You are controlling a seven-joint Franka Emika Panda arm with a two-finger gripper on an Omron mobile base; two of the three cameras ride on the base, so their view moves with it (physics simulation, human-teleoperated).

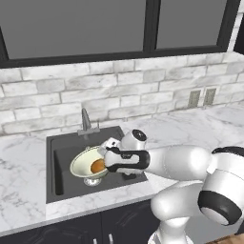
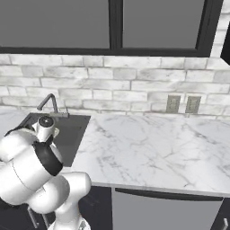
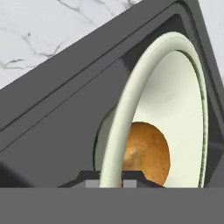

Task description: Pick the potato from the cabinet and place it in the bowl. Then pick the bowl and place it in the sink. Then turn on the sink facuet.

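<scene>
The pale cream-green bowl (image 1: 85, 164) hangs tilted inside the black sink (image 1: 59, 159), just above its floor. The orange-brown potato (image 1: 97, 166) lies in the bowl. My gripper (image 1: 106, 161) is shut on the bowl's right rim. In the hand view the rim (image 3: 127, 113) runs up from between the fingertips of the gripper (image 3: 110, 183), with the potato (image 3: 146, 153) right behind it and the sink wall (image 3: 52, 127) beyond. The grey sink faucet (image 1: 86, 121) stands at the basin's back edge, its spout (image 2: 48, 103) over the sink (image 2: 74, 130). The cabinet is below the counter.
White marble counter (image 2: 148, 148) stretches to the right of the sink. Two wall outlets (image 2: 173, 104) sit in the brick backsplash under a dark-framed window. Dark cupboard doors (image 1: 71, 231) run below the counter's front edge.
</scene>
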